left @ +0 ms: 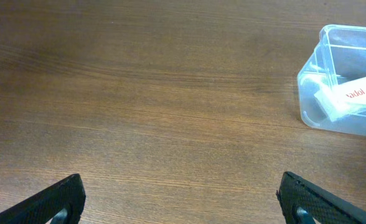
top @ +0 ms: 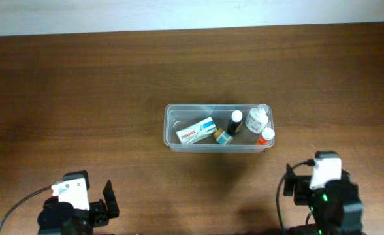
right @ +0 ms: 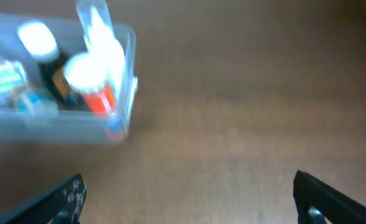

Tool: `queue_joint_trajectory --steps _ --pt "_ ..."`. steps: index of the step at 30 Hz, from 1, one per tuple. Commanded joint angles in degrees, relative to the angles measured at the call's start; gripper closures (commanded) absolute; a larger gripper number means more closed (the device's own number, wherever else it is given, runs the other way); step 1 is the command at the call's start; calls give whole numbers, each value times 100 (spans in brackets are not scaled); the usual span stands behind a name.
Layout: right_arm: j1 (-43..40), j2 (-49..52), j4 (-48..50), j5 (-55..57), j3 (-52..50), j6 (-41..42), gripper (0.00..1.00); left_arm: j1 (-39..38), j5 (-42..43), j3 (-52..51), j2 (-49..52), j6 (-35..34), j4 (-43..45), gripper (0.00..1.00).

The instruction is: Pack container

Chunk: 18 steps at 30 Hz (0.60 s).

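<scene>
We see a clear plastic tub with round corners and a rim (top: 168,128) sitting on the dark brown wooden table (top: 74,85). It is about halfway between the far edge and the near edge, a bit closer to the right edge than to the left one. Small things are packed inside it. A white cardboard box with blue and red print (top: 198,130) lies in the left half. Next to it is a tiny teal and yellow box (top: 223,136), and just beside that a dark bottle with a white cap (top: 234,121). A white bottle with a see-through top (top: 256,119) is in the tub's far right corner, and an orange bottle with a white cap (top: 266,136) is in its near right corner. The bottles stand upright. The left gripper (left: 180,186) hangs by the near edge toward the left corner, well apart from the tub, and its black jaws are wide apart over bare wood. The right gripper (right: 189,182) is by the near edge toward the right corner, near the tub, and its jaws are wide apart too. The right wrist view is blurry.
</scene>
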Motion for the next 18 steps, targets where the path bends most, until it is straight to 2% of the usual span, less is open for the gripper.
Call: queue_joint_trajectory --steps 1,3,6,13,18 --pt "13 -1058 503 24 -321 -466 2 -13 17 -13 -35 50 2 0" --pt "-39 -1436 1126 24 -706 -826 2 -13 17 -13 -35 50 2 0" --pt "-74 -1451 2271 -33 -1390 -1117 2 -13 17 -11 -35 50 2 0" --pt "-74 -1493 5453 -70 -3324 -1193 2 -13 17 -11 -35 50 2 0" --pt "-70 -1488 5088 -57 -3274 -1193 2 -11 17 -13 -35 50 2 0"
